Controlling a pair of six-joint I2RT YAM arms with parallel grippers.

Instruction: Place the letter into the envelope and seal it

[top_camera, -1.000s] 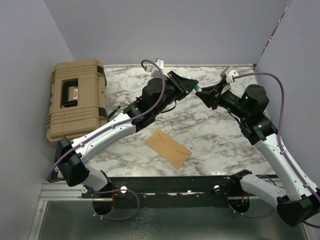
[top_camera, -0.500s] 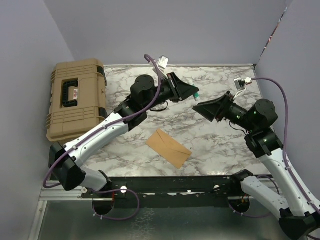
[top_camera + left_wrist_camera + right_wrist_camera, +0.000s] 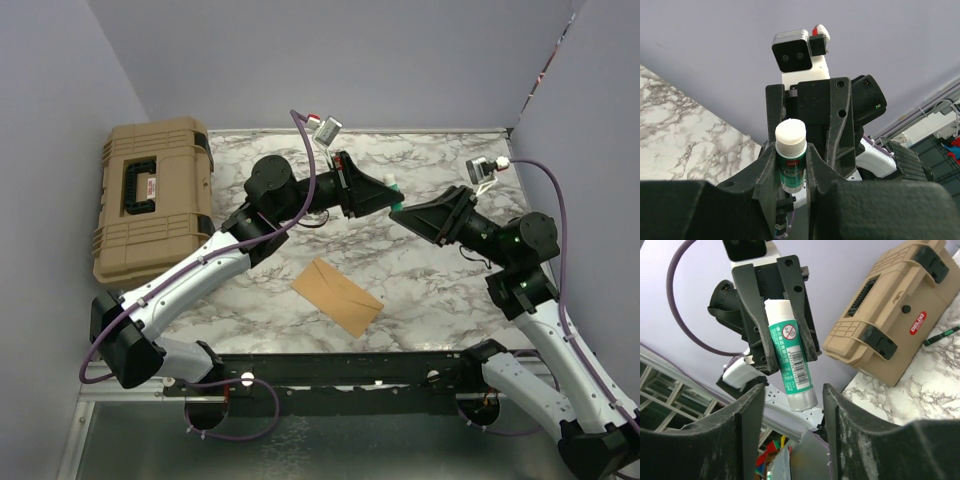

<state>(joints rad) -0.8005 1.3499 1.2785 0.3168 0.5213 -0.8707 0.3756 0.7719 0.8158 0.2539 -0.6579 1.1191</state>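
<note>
Looking down on a white-and-grey marble table (image 3: 440, 290), two robot arms reach inward and meet nose to nose above its far half. The left gripper (image 3: 385, 198) is clamped on a glue stick (image 3: 790, 357), a white tube with a green label and a barcode. Its two black fingers (image 3: 756, 305) press against opposite sides of the tube, and both white ends stick out past them. From the left wrist camera, one round white end of the stick sticks up above the fingertips, tilted toward the lens.

The right gripper (image 3: 405, 213) faces the left one, and its jaws stand apart. From the right wrist camera, the lower white end of the glue stick hangs in the gap between the two dark fingers (image 3: 751, 425), with space on either side, so this gripper has hold of nothing.

The envelope (image 3: 338, 296), tan kraft paper with diagonal seams showing, lies flat on the table nearer the arm bases, below and between the two grippers and well apart from both. It sits at an angle to the table edge. Whether its flap is stuck down cannot be told.

A tan hard-shell case (image 3: 155, 205) with a black handle and latches sits at the left edge of the table.
</note>
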